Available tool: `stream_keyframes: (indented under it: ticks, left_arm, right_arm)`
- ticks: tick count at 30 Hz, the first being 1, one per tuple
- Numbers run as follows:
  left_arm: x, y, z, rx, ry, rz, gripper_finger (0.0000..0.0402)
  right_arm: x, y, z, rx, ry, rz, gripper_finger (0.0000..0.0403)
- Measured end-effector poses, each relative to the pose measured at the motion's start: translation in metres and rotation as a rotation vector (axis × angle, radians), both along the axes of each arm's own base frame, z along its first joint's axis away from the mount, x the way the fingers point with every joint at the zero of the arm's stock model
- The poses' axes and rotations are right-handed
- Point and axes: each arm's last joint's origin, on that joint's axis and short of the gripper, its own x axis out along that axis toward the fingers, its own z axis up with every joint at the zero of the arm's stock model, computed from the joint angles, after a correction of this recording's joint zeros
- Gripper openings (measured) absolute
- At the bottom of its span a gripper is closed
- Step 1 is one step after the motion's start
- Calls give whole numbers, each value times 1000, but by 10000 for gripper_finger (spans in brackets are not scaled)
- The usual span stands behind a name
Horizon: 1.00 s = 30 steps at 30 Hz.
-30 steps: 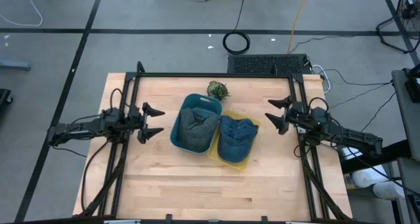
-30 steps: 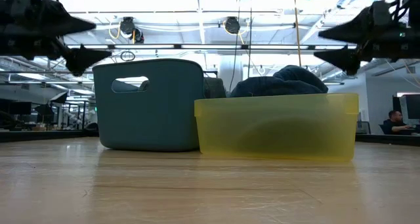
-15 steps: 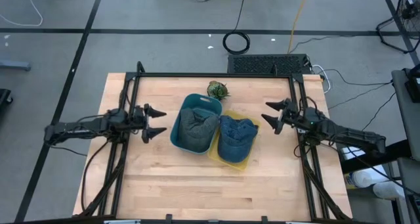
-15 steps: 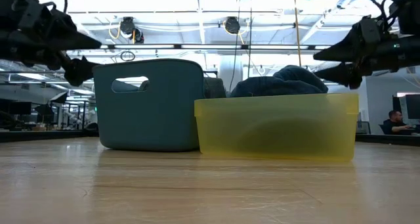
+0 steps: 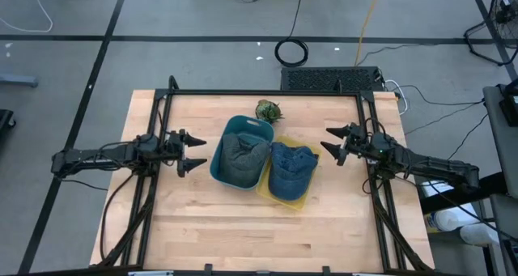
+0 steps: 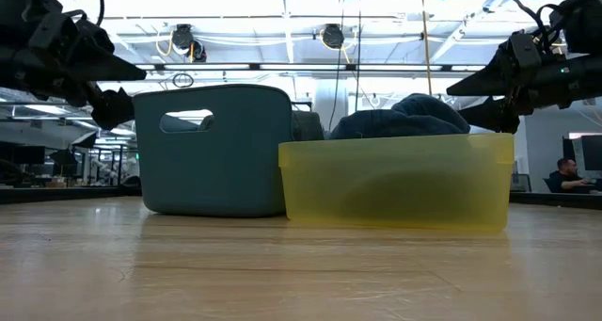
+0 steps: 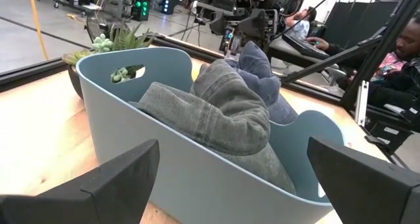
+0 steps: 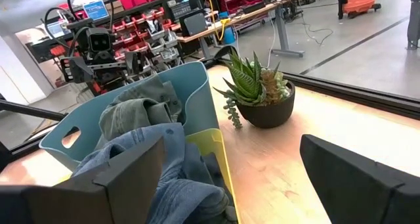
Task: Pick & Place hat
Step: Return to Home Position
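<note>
A grey-green hat lies bunched in the teal bin. A blue denim hat lies in the yellow bin beside it. My left gripper hovers open to the left of the teal bin, above the table. My right gripper hovers open to the right of the yellow bin, fingers pointing past the denim hat.
A small potted succulent stands behind the bins near the far edge. A black frame borders the table. Bare wood lies in front of the bins. People sit in the room beyond.
My left gripper has come slightly lower. My right gripper has dropped a little. Both stay open. The hats and bins have not moved.
</note>
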Motion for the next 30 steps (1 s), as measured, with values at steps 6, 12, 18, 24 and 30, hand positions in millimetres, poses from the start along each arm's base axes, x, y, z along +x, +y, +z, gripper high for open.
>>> stream_keyframes:
  ticks: [6, 12, 18, 24, 30]
  left_arm:
    - [0, 0, 0, 2, -3, -1, 397]
    - [0, 0, 1, 4, -13, 0, 397]
    - [0, 0, 1, 3, -15, 0, 397]
    - [0, 0, 1, 3, -16, 0, 397]
    - [0, 0, 1, 3, -17, -1, 397]
  right_arm:
    - [0, 0, 0, 0, 0, 0, 345]
    - [0, 0, 0, 0, 0, 0, 345]
    - [0, 0, 0, 0, 0, 0, 345]
    - [0, 0, 0, 0, 0, 0, 345]
    - [0, 0, 0, 0, 0, 0, 345]
